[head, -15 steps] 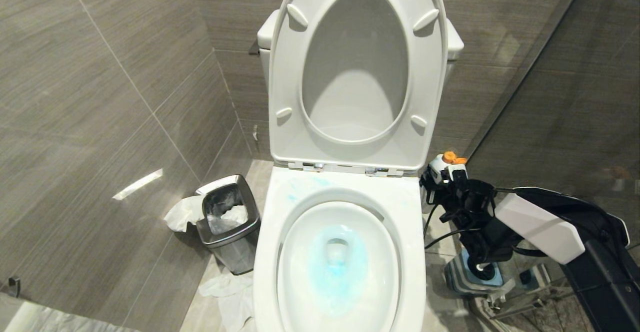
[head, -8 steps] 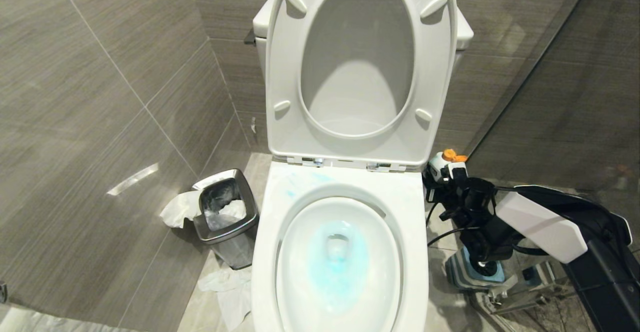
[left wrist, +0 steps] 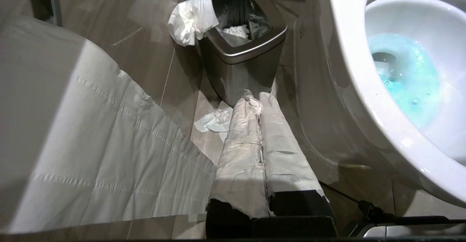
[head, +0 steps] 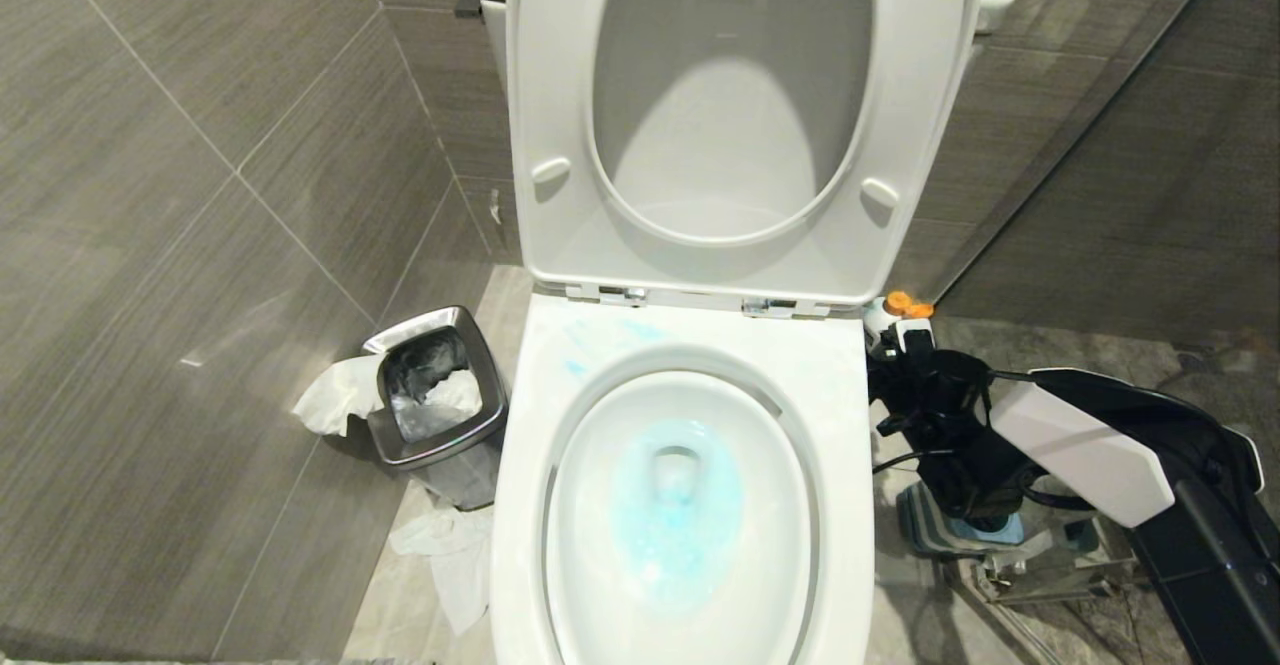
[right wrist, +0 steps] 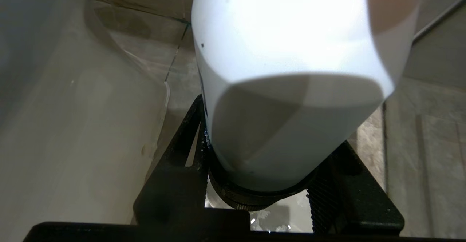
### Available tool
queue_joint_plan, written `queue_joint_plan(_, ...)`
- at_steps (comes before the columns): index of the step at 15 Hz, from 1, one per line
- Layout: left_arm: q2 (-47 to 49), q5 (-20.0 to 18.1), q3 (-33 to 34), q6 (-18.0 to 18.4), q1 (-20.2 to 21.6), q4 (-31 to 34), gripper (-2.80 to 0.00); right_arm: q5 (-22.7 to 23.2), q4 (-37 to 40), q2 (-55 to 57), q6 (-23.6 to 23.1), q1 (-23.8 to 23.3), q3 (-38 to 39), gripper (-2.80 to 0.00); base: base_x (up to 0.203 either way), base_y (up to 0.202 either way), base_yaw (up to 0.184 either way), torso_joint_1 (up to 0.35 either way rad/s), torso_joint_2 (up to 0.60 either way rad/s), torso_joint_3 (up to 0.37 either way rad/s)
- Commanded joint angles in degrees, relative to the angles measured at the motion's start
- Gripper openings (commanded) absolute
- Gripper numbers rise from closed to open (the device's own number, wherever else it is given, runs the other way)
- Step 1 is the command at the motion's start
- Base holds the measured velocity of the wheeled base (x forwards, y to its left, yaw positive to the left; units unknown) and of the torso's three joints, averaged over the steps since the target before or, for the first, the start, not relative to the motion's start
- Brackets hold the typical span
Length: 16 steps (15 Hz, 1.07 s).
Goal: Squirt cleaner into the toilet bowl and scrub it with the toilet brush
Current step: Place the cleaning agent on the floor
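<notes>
Only my left wrist view shows the broad sheet of white quilted cloth at my far left, and my left claw, its two white-taped fingers pressed together on nothing. That arm hangs low over the floor and points at the small square steel bin, which has crumpled white tissue spilling over its rim. Just beside the bin stands the large white glossy toilet bowl, seat and lid raised. The pale teal-blue cleaner pools around the drain hole, with faint smears on the back rim. The head view shows my right arm reaching past the bowl's right side, over the square blue-and-grey striped holder on the floor, to the white bottle with the orange top. The grip itself shows only in my right wrist view. My right claw is about half apart, its black fingers clamped either side of the white plastic cleaner bottle.
</notes>
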Motion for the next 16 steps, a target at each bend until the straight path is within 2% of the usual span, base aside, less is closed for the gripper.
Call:
queue_joint_plan(1, 0.09, 0.00, 0.18, -0.13, 0.01, 0.02, -2.80, -0.12, -0.29, -0.05, -0.49, 0.05, -2.38, -2.80, 0.000, 0.000, 0.000, 0.002, 0.00, -0.198)
queue_joint_plan(3, 0.09, 0.00, 0.18, -0.13, 0.01, 0.02, -2.80, -0.16, -0.26, 0.63, -1.64, 0.05, -4.81, -2.80, 0.000, 0.000, 0.000, 0.002, 0.00, -0.202)
queue_joint_plan(16, 0.09, 0.00, 0.12, 0.17, -0.06, 0.02, -2.80, -0.15, 0.56, 1.83, -1.71, 0.05, -10.79, -2.80, 0.000, 0.000, 0.000, 0.003, 0.00, -0.198)
